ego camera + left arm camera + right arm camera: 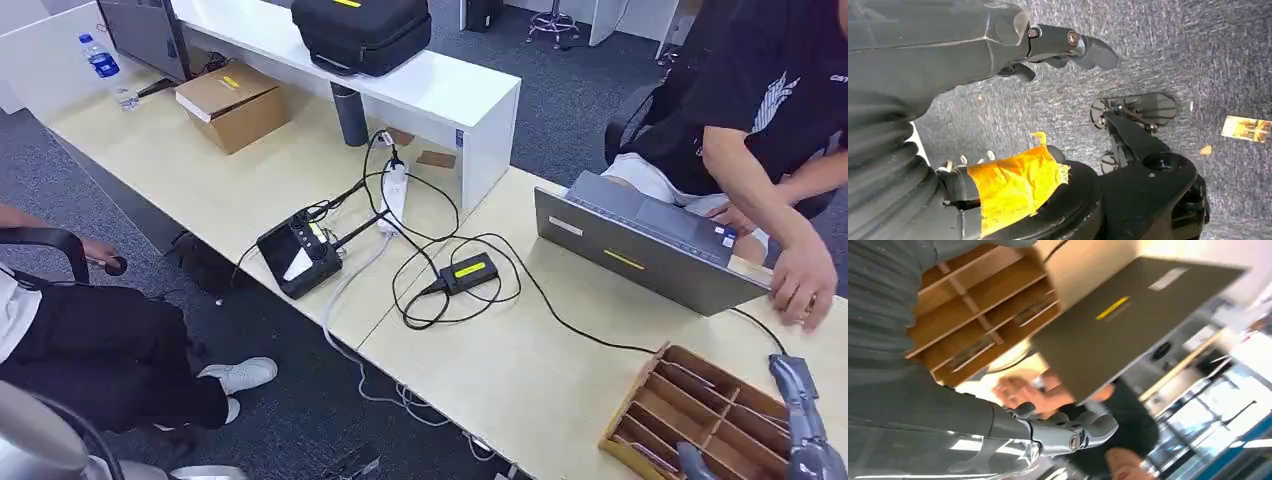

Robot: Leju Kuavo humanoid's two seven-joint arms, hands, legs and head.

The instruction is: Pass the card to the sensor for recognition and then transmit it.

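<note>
Two robot hands, both holding nothing. The right hand (800,425) comes in at the bottom right of the head view, fingers (790,385) stretched out and spread apart over a wooden divider tray (690,375) at the near edge of the pale worktop (520,370). The hand hangs just above the tray's compartments; can't tell if it touches the wood. In the right wrist view, thin cards (1034,311) lie in at least 2 of the tray's slots, approx. flat along the dividers.

The left hand (1063,47) hangs beside the robot over grey carpet (1168,45), fingers loosely bent w/ nothing between them. A small card-like rectangle (1246,128) lies on that carpet, well apart from the hand.

Just beyond the tray stands an open grey laptop (640,245), lid back facing the robot w/ a yellow strip on it. A seated person in a black top rests a hand (805,285) on the worktop beside the laptop's right end.

Left of the laptop, mid-worktop, sits a small black power adapter w/ a yellow label, ringed by looping black cables. It is well apart from the tray and the right hand. Further left, a black handheld unit w/ a screen (300,250) lies near the worktop edge, and a white power strip (395,190) lies behind it.

Farther back: a cardboard box (232,103), a water bottle (100,57), and a raised white shelf (440,90) carrying a black case (362,30). At far left, another person sits, dark trousers and white shoes (240,375) on the carpet.
</note>
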